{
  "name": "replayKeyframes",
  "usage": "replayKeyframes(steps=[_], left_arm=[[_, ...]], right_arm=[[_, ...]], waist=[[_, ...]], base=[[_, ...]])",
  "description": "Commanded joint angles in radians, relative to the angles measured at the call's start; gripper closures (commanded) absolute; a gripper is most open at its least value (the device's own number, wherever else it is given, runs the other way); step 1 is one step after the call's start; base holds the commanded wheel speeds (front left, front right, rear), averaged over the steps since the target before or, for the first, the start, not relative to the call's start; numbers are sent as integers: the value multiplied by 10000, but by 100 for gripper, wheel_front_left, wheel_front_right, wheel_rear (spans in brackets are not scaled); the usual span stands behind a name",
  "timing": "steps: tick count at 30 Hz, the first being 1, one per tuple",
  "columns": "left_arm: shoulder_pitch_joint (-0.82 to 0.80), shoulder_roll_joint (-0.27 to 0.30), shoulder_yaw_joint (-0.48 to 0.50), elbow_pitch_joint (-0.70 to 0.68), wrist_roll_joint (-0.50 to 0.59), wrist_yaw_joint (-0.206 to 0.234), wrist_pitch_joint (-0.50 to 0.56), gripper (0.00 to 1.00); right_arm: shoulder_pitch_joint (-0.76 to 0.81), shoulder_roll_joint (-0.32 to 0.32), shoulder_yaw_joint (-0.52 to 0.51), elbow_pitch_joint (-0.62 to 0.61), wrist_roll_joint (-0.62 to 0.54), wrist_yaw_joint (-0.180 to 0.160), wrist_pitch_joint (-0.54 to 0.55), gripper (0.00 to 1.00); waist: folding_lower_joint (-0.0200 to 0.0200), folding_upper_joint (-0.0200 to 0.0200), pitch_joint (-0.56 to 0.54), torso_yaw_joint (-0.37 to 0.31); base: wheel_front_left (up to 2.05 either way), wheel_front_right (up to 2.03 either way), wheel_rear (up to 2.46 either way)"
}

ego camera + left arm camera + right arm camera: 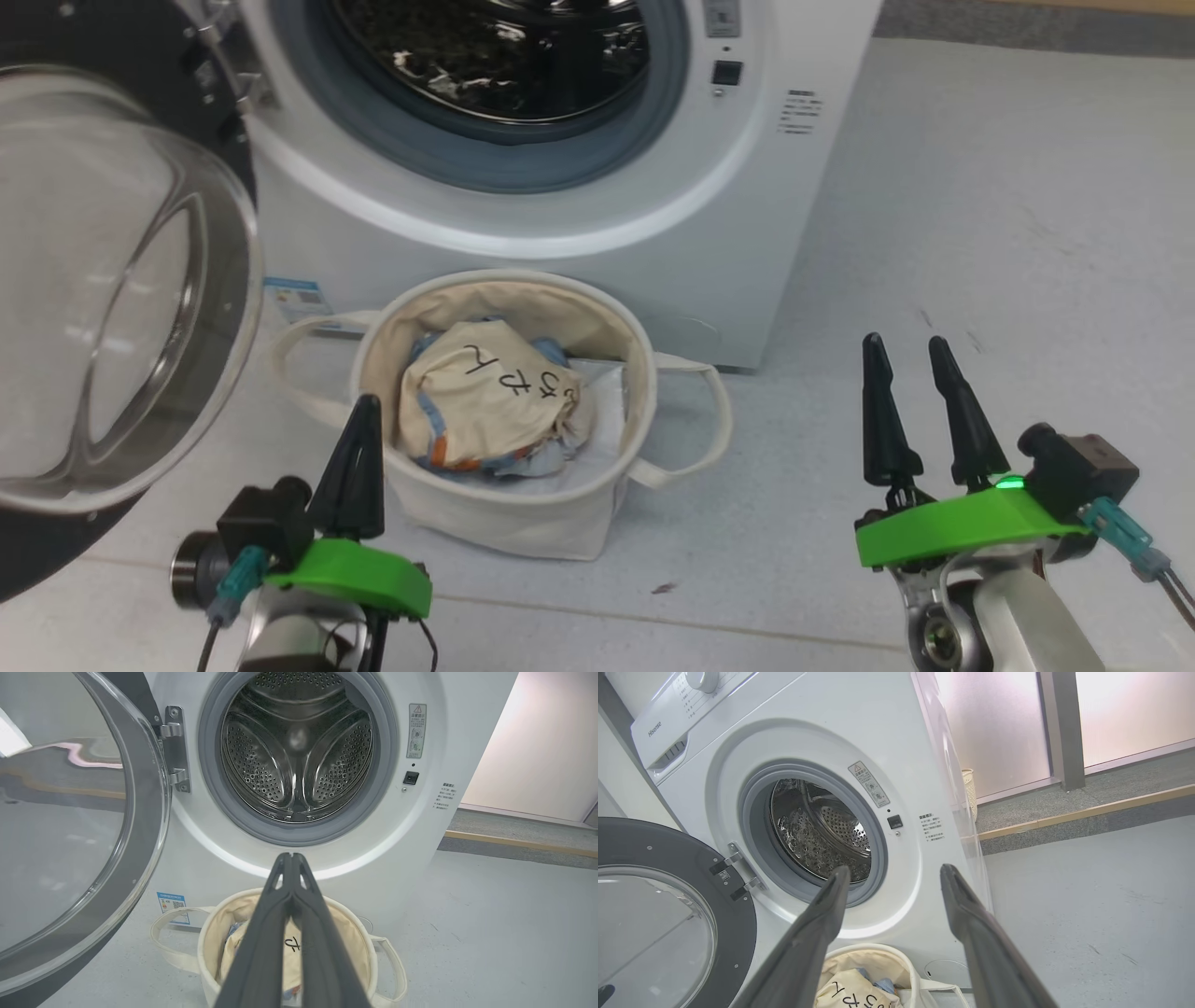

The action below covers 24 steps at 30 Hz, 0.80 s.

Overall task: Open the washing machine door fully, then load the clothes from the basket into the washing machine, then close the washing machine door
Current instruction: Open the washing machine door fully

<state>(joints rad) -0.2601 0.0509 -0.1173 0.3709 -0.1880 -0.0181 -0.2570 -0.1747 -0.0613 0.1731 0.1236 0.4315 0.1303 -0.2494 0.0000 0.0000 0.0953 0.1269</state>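
The white washing machine (pixel 747 215) stands ahead with its steel drum (pixel 296 746) bare inside the grey gasket. Its door (pixel 103 299) hangs swung open at the left, glass bowl bulging toward me. On the floor before the machine sits the cream basket (pixel 509 509), holding the clothes (pixel 490 401): a cream bundle with black marks and blue cloth at its edges. My left gripper (pixel 359 411) is shut on nothing, just near and left of the basket's rim. My right gripper (pixel 906 350) stands open and empty over bare floor, right of the basket.
Grey floor (pixel 980 233) stretches to the right of the machine. A raised kerb (pixel 1087 812) and frosted panels lie beyond it. A pale woven bin (pixel 969 788) stands behind the machine's right side. The open door (pixel 70 835) takes up the room at the left.
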Motion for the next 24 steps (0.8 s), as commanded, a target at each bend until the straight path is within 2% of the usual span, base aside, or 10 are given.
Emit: replayKeyframes(steps=[1,7,9,10,11,12,13,14,21,24], left_arm=[[-141,62,351,-392,-36,23,-48,100],[119,18,385,-337,-118,83,-48,100],[157,9,388,-332,-159,122,-48,96],[176,5,427,-283,-258,163,-48,87],[170,2,468,-242,-360,229,-48,89],[159,0,462,-208,-447,294,-48,33],[149,-1,428,-175,-511,355,-48,6],[136,-2,388,-162,-553,406,-48,0],[179,-5,153,-52,-756,570,-48,0],[199,-5,106,225,-767,853,-48,0]], right_arm=[[-157,109,207,-418,-95,4,-124,0],[-7,110,99,-471,-288,4,-124,0],[9,110,70,-476,-464,4,-124,0],[12,110,61,-461,-576,4,-124,0],[20,110,41,-417,-670,4,-124,0],[43,110,8,-302,-723,4,-124,0],[56,110,-16,-145,-753,4,-124,0],[43,110,-28,-29,-767,4,-124,0],[-48,110,6,286,-728,4,-124,0],[-43,110,64,378,-713,4,-124,0]], waist=[[0,0,70,-288],[0,0,120,-491],[0,0,138,-514],[0,0,152,-520],[0,0,163,-519],[0,0,172,-521],[0,0,173,-522],[0,0,172,-522],[0,0,136,-439],[0,0,70,-364]], base=[[0,0,0],[0,0,0],[0,0,0],[0,0,0],[0,0,0],[0,0,0],[0,0,0],[0,0,0],[0,0,0],[0,0,0]])
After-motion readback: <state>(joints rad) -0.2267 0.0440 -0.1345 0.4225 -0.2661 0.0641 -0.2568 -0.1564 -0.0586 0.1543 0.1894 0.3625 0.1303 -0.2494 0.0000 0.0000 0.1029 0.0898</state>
